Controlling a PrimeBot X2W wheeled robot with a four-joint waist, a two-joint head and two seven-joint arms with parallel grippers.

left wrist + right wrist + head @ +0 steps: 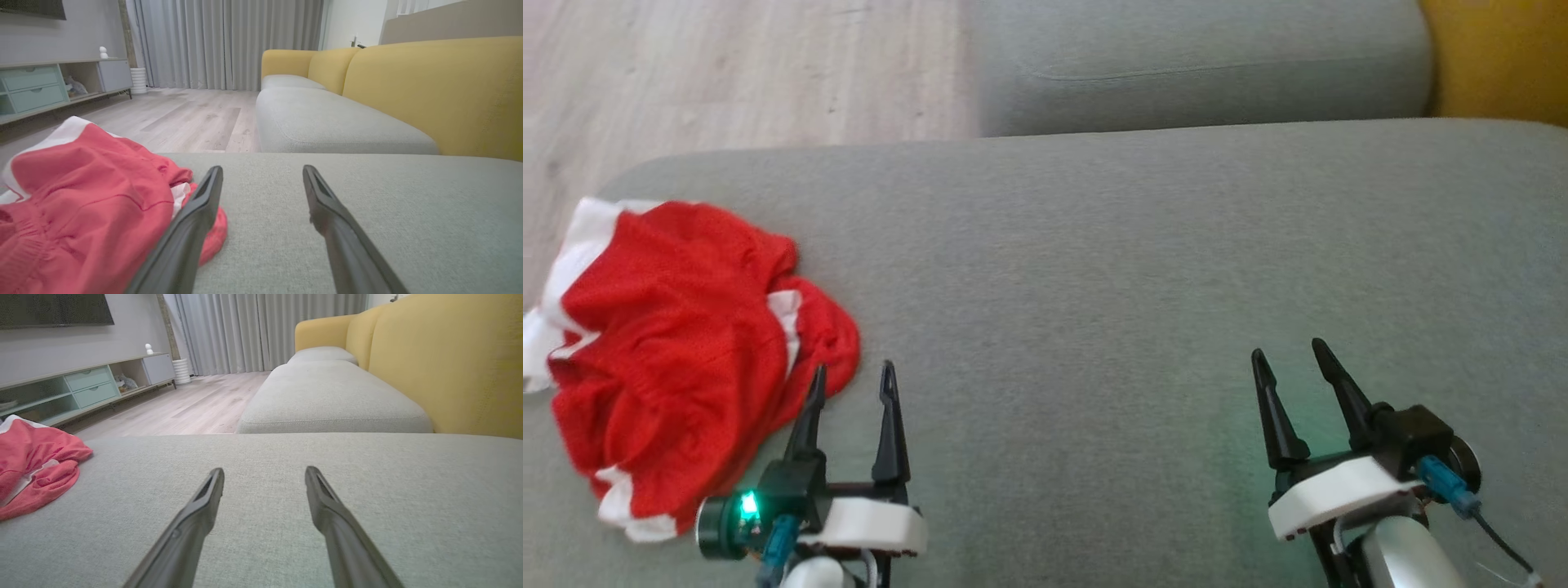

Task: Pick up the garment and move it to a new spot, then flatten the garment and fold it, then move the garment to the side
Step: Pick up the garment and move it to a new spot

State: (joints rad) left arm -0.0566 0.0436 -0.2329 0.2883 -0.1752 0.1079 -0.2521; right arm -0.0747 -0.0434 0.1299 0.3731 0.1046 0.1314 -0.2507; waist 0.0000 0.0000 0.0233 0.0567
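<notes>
Though crumpled, red mesh garment (670, 343)

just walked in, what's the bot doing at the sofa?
Nothing is held right now. A bunched red-and-white garment lies at the left edge of the grey sofa cushion. The left hand is open, its fingers right beside the garment's near edge. The right hand is open too, over bare cushion far to the right.
</notes>
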